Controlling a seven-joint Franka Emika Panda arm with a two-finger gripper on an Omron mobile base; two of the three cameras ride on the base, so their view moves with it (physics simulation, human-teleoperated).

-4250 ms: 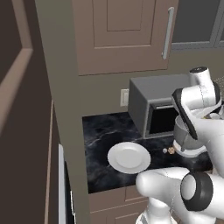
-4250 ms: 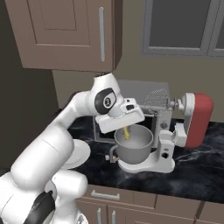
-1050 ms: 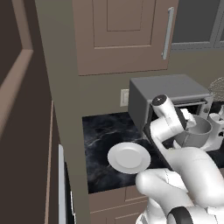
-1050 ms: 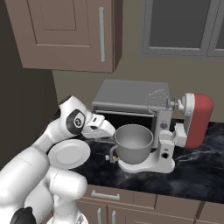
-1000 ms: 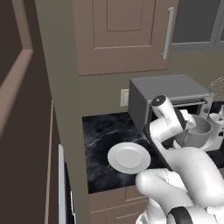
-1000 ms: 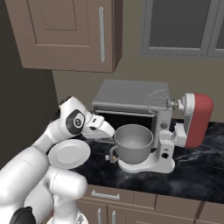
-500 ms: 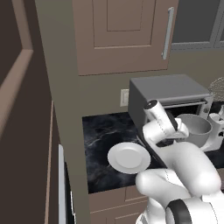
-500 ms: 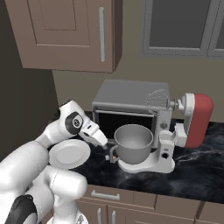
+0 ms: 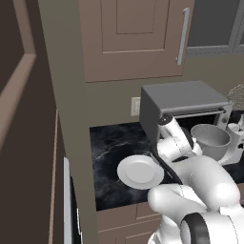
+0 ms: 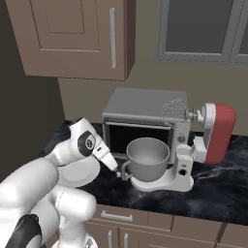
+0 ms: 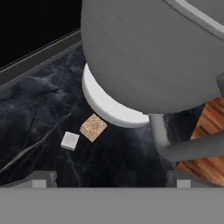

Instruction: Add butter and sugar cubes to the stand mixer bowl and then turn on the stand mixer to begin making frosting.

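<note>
My gripper (image 11: 112, 179) is open, its fingertips (image 11: 42, 178) wide apart with nothing between them. It hangs low over the black counter, just left of the stand mixer bowl (image 10: 147, 155), and shows there as gripper (image 10: 113, 166). Ahead of the fingers lie the sugar cubes: a tan-brown cube (image 11: 93, 127) and, beside it, a whitish cube (image 11: 70, 141). Both rest on the counter beside the mixer's white base (image 11: 109, 108). The grey bowl (image 11: 148, 52) looms above them, its handle (image 11: 183, 146) to the right. The stand mixer (image 10: 219, 133) has its red head tilted back. The butter is out of view.
A grey microwave (image 10: 140, 109) stands behind the bowl with its door closed. A white plate (image 9: 140, 171) lies on the counter left of my arm. A wall column borders the counter's left end, and cabinets hang above.
My arm has come down from above the bowl, where it held a yellow stick, to the counter left of the bowl. Over the last second the hand sank lower, jaws staying open.
</note>
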